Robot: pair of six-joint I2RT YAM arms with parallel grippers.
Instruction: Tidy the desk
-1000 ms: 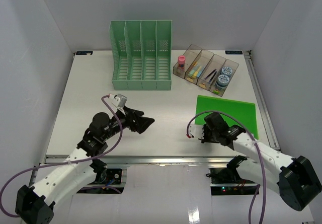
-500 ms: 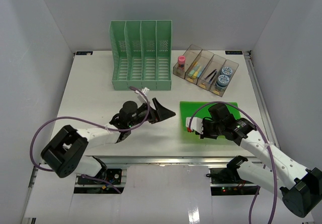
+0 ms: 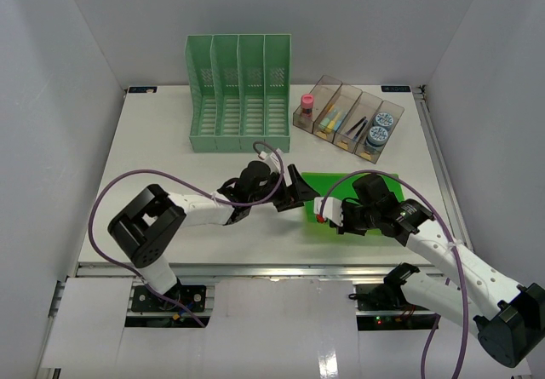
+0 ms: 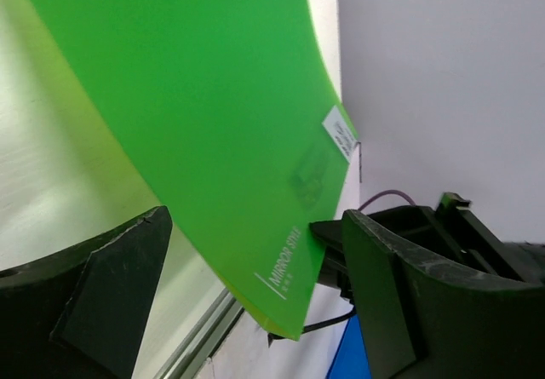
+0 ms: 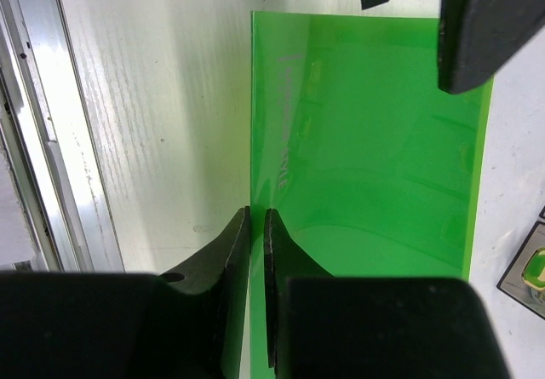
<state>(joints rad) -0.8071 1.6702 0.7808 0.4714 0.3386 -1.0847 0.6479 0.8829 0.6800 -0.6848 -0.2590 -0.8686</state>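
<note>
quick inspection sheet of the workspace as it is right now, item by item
surface: white desk, flat, no spills seen
job's things: green sheet at front right, its left edge looks raised off the desk
clutter: green file rack at the back; clear organizer to its right, holding small stationery
grippers: left gripper open, fingers straddling the sheet's edge; right gripper shut on the sheet's near left edge
cables: purple cables loop above both arms, one over the sheet
surroundings: white walls on three sides
</note>
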